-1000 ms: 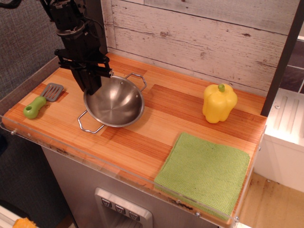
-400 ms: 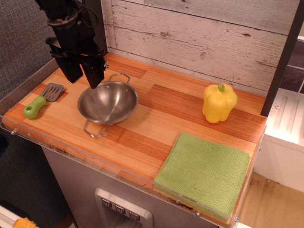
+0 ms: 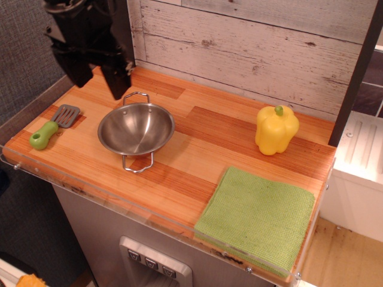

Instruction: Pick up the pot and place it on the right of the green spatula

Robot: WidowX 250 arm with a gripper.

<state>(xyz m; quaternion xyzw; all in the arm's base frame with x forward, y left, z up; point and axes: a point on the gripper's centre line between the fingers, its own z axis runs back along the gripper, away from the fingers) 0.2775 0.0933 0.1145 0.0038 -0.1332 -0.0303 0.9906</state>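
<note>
The pot (image 3: 136, 128), a shiny round steel bowl with two wire loop handles, rests on the wooden counter (image 3: 209, 137). The green spatula (image 3: 52, 126), with a lime handle and a grey slotted head, lies just left of the pot with a small gap between them. My gripper (image 3: 96, 78) is black, open and empty. It hangs above the counter behind the pot and spatula, clear of the pot's rim. Its two fingers (image 3: 116, 81) stand well apart.
A yellow toy pepper (image 3: 276, 129) stands at the right rear. A green woven cloth (image 3: 257, 216) lies at the front right corner. A whitewashed plank wall (image 3: 251, 48) backs the counter. A clear plastic lip runs along the front edge.
My gripper let go of the pot's rim, opened and rose up and to the left. The pot shifted left toward the spatula, turned, and now rests still.
</note>
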